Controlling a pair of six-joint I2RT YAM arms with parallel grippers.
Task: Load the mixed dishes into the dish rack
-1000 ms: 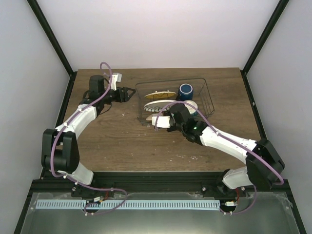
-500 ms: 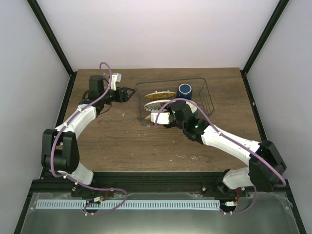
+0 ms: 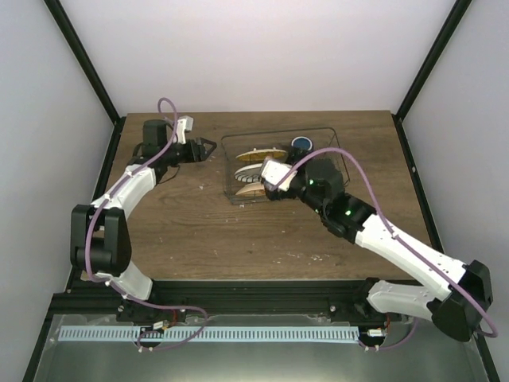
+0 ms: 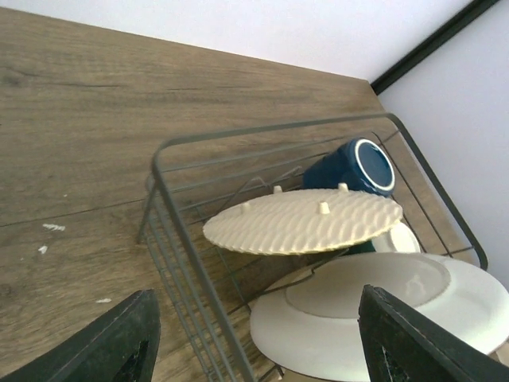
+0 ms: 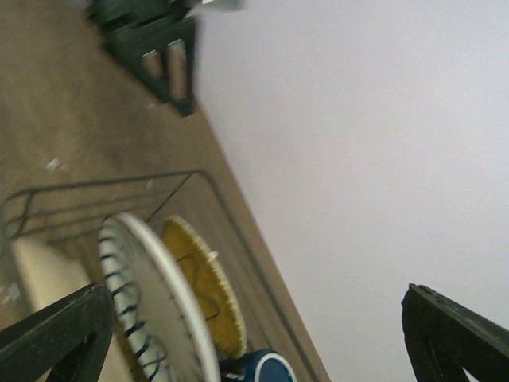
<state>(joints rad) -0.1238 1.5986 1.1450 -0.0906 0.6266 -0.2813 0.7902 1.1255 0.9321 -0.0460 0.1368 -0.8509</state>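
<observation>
Our left hand [image 4: 256, 298], released, sits beside the dish rack [image 4: 157, 159]; our right hand [image 5: 256, 290], also released, faces the striped plate [image 5: 147, 290]

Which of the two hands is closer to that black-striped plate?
The right. The right hand hovers open just above the striped plate in the rack. The left hand is open too, but outside the rack, beyond its left end.
</observation>
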